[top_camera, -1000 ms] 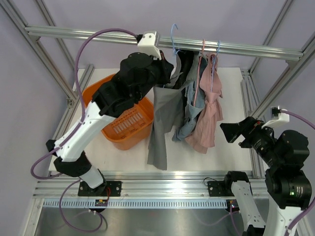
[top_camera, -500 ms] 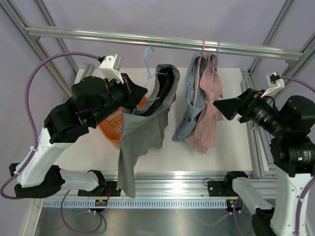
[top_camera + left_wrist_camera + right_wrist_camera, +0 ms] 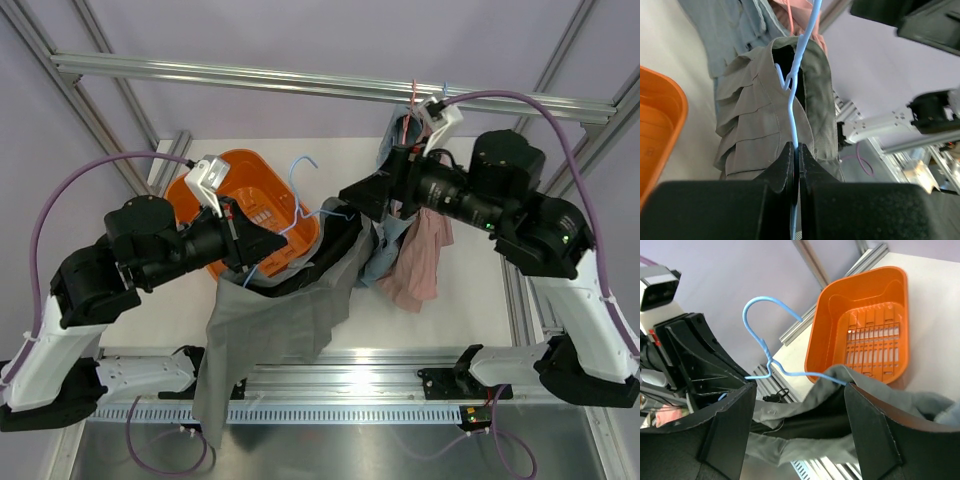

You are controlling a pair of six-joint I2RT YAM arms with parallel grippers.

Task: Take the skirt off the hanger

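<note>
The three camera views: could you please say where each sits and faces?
Top external: above and behind the bases, looking down at the table; left arm and right arm show.
Left wrist: wrist-mounted, looks past the shut left hand at the blue hanger and skirt.
Right wrist: wrist-mounted, looks past the open right hand at the orange basket.
Both wrist views share hanger and skirt.

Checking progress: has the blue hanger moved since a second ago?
Yes. The hanger is off the rail now, lower and further left, by the basket.
</note>
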